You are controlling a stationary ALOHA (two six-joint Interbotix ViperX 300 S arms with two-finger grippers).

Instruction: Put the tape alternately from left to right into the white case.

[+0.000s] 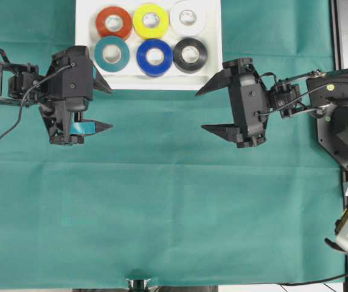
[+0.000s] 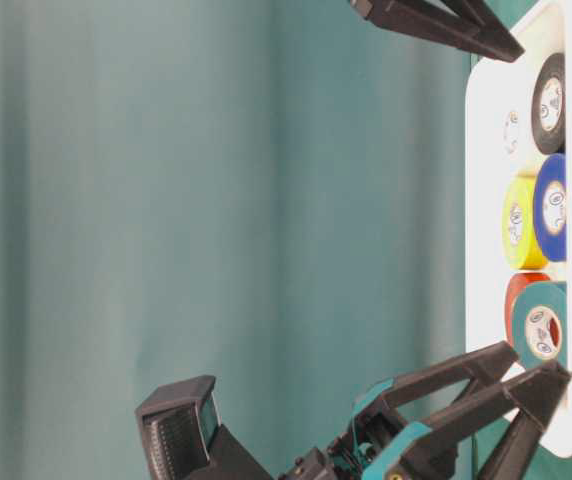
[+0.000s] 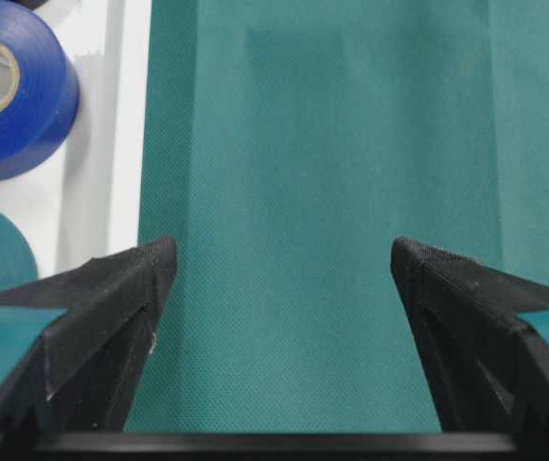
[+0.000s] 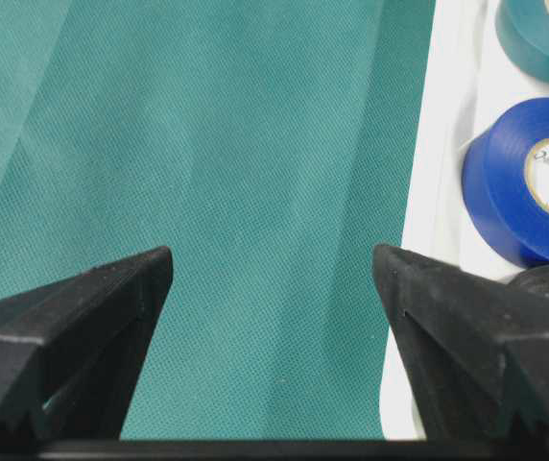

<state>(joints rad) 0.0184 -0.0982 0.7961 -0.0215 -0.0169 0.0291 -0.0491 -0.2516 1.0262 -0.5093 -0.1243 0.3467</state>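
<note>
Cloth, green and bare, filled the near half of the table; no loose roll showed on it in any view. Beyond it, level with each other, hung the two grippers. The left gripper stood with its jaws spread wide and nothing between them, only cloth showing in the gap in its wrist view. The right gripper was likewise wide and empty, its jaws pointing toward the middle.

Farther back lay the case, flat on the cloth at the far edge, just beyond both grippers. It held six rolls in two rows. The nearer row ran teal, blue, black; the farther row ran red, yellow, white. All lay flat, close beside one another, inside the rim.

Judged from this, the placing was finished: every roll in sight sat in the case and neither arm carried anything. The step in hand looked like the pull-back after the last drop. What remained seemed only to draw both arms clear of the case without brushing its rim or the nearer row, keeping the jaws open.
</note>
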